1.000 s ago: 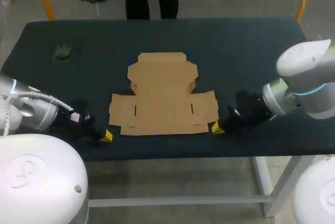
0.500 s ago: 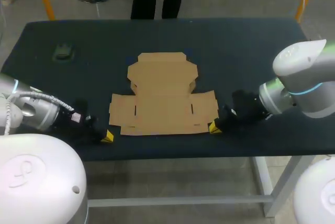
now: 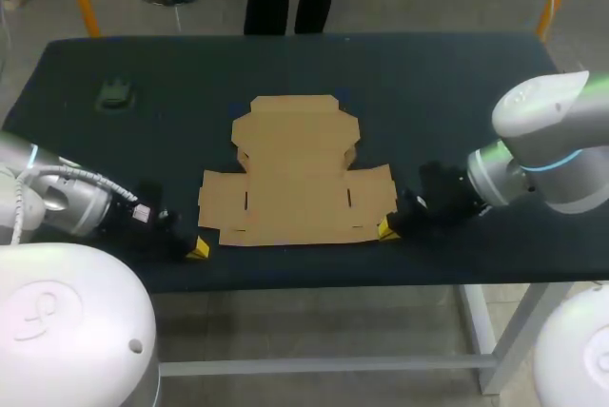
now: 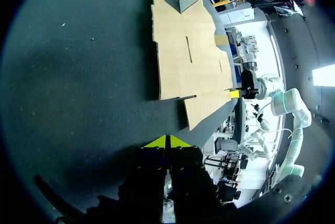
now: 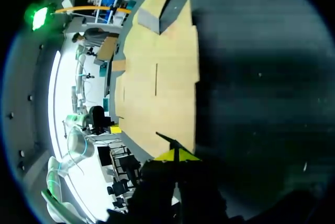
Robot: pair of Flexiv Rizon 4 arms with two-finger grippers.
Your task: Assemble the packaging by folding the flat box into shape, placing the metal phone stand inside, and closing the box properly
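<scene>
The flat cardboard box (image 3: 297,174) lies unfolded in the middle of the dark table. My left gripper (image 3: 197,248) is shut and empty, low over the table just off the box's front left corner. In the left wrist view its tips (image 4: 166,141) are pressed together a short way from the cardboard (image 4: 183,51). My right gripper (image 3: 385,229) is shut and empty at the box's front right corner. In the right wrist view its tips (image 5: 176,155) reach the edge of the cardboard (image 5: 157,82). A small dark object (image 3: 114,95), perhaps the phone stand, rests at the far left.
The table's front edge (image 3: 314,279) runs a little nearer to me than both grippers. Bare dark tabletop lies on either side of the box and beyond it.
My right gripper has slid left, up to the box's front right corner. The left gripper has crept slightly right. The box has not moved.
</scene>
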